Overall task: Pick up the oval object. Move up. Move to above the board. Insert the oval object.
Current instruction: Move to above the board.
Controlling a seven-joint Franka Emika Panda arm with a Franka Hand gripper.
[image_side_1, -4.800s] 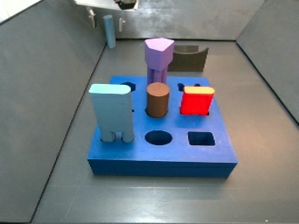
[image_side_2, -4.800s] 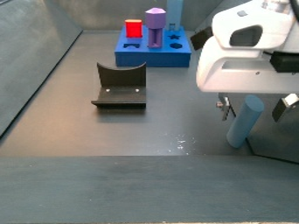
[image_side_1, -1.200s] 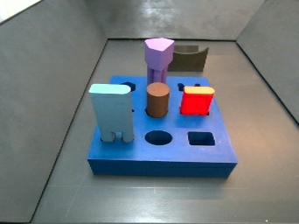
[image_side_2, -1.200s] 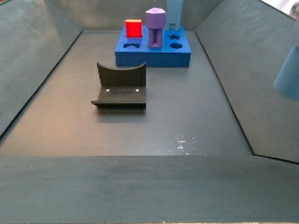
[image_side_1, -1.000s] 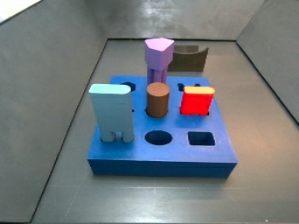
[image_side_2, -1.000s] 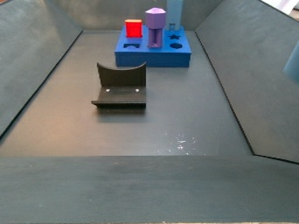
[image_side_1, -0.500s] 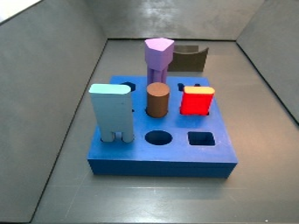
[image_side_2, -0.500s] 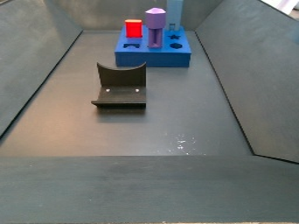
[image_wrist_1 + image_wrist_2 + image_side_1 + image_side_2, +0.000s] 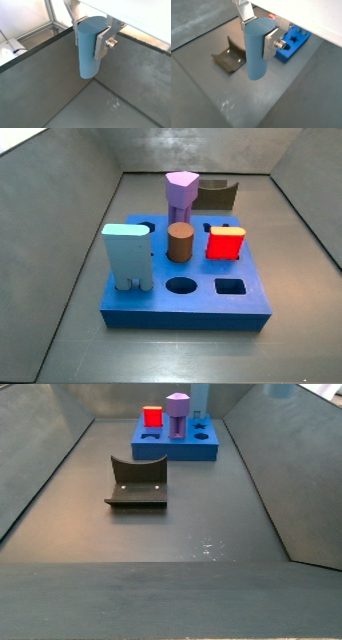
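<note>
i'm seeing the gripper point(image 9: 256, 31) clamping the oval object point(image 9: 256, 50) high over grey floor; the board point(image 9: 295, 42) is showing half-hidden behind it.

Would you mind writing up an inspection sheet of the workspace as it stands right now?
Surface: dark grey floor inside grey walls, bare apart from the items below.
Job's things: oval object held upright, clear of the floor; board on the floor, with round and square front holes open.
Clutter: purple peg, brown cylinder, red block and pale-cyan block standing in the board; fixture on the floor, apart from the board.
Gripper: gripper raised above the floor, its silver fingers clamping the oval object's upper part; out of both side views.
Cables: a dark cable at a white device outside the walls.
Surroundings: a metal frame and a white device seen beyond the walls.
</note>
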